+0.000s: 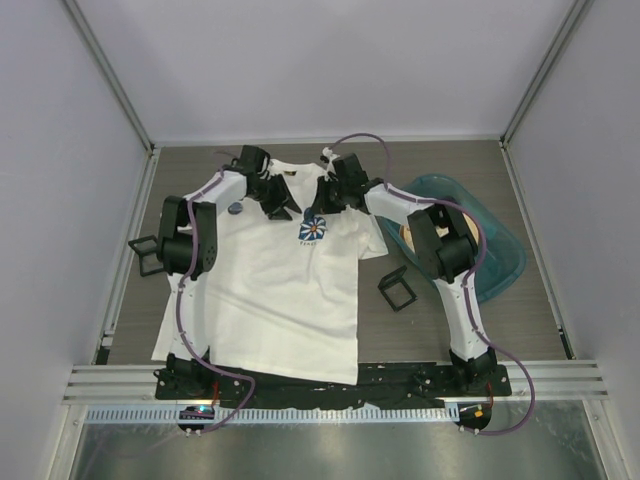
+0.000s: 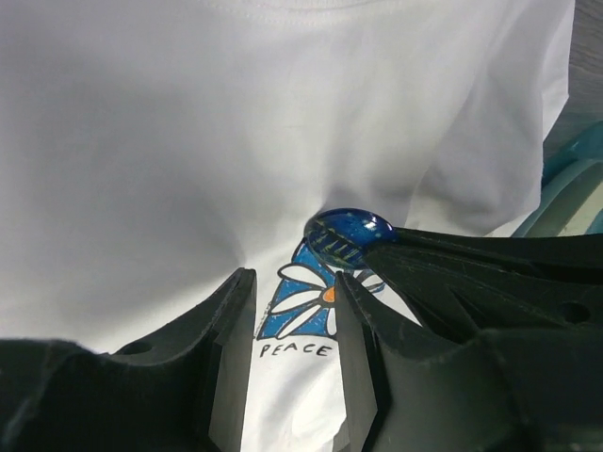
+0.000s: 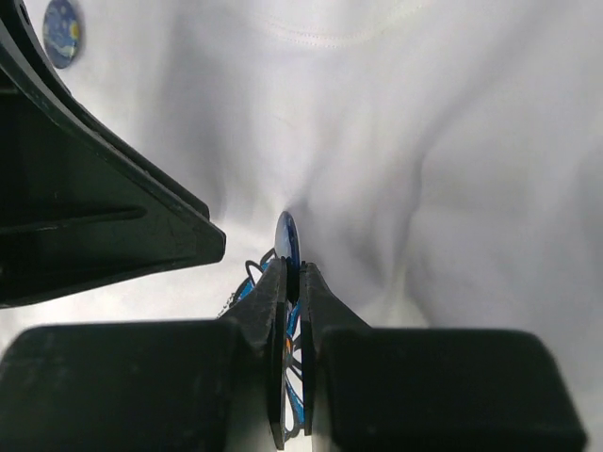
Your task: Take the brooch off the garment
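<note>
Right hand (image 3: pixel 292 275) clenched on the brooch (image 3: pixel 286 237); disc stands on edge between the jaws, rim showing past the tips; shirt (image 3: pixel 452 141) puckers up to it at the chest, over the emblem (image 2: pixel 303 306); left hand (image 2: pixel 294 311) released, grasping nothing, just left of the brooch; judged: the pull runs up off the cloth; left hand is nearer to pin the shirt to the bench (image 1: pixel 400 330).
</note>
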Robot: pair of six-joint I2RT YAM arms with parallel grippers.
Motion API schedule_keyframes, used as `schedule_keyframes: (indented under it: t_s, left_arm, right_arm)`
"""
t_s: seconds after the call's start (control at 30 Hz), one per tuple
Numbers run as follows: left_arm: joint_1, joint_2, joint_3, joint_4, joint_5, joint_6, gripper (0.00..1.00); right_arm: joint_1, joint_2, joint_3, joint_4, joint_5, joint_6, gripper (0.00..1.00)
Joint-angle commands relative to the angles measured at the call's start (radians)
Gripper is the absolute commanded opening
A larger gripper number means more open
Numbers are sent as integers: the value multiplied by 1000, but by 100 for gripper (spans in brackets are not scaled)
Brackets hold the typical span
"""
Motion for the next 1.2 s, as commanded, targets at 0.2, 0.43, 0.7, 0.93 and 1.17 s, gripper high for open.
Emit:
schedule_keyframes:
  t_s: [0.2, 0.43, 0.7, 0.93, 1.17]
  left_arm:
    - [43, -118, -98, 153, 94, -118, 43]
    - [101, -159, -170, 230, 115, -178, 43]
    - [164, -192, -196, 243, 118, -192, 44]
    - [177, -187, -195, 251, 141, -190, 46]
    - [160, -166, -189, 260, 178, -186, 55]
  right_arm:
    - [128, -80, 79, -166, 523, -258, 3]
    - [286, -48, 108, -183, 846, -327, 3]
    - [387, 35, 159, -195, 957, -372, 10]
    - [404, 51, 198, -210, 919, -353, 25]
    - [393, 41, 208, -219, 861, -321, 38]
